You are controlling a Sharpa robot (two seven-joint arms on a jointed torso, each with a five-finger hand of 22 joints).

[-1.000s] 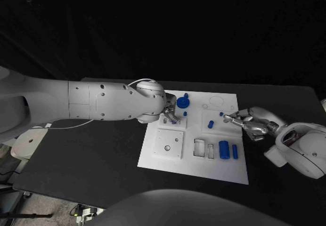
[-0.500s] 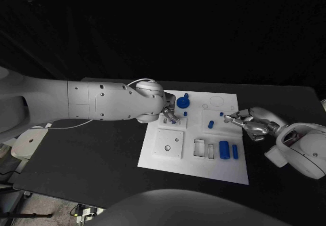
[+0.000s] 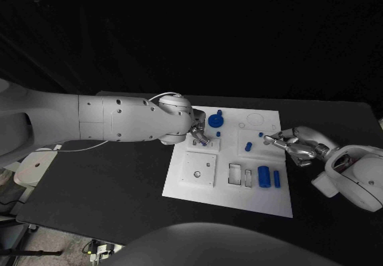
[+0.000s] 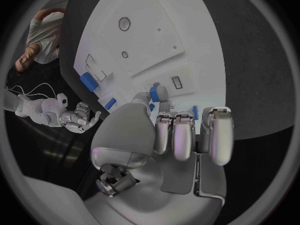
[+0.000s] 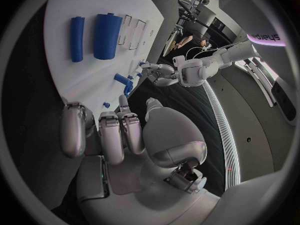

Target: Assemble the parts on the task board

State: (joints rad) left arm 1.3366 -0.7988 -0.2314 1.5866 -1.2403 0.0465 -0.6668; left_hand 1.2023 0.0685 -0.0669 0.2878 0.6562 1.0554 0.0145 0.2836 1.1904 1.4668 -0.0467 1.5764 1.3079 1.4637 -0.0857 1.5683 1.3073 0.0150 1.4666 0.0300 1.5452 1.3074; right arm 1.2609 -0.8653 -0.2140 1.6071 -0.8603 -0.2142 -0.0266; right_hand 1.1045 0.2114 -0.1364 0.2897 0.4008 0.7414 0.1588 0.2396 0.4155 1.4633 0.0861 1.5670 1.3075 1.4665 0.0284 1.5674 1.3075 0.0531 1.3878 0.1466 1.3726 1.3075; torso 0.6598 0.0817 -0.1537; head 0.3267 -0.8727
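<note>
The left hand point(image 3: 200, 134) is over the far left part of the white task board point(image 3: 227, 194), and its fingers point(image 4: 160, 92) pinch a small blue part point(image 4: 154, 93). Next come a round blue part point(image 3: 215, 118), a short blue peg point(image 3: 247, 147) and 2 blue rods point(image 3: 268, 177). The right hand point(image 3: 289, 143) sits at the board's right edge with its fingers curled together, holding nothing that shows.

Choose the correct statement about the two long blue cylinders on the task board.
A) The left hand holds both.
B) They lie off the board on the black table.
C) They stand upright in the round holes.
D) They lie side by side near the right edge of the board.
D: the thick blue cylinder and the thin blue cylinder lie flat, side by side, on the task board toward its right edge, with neither hand on them.
</note>
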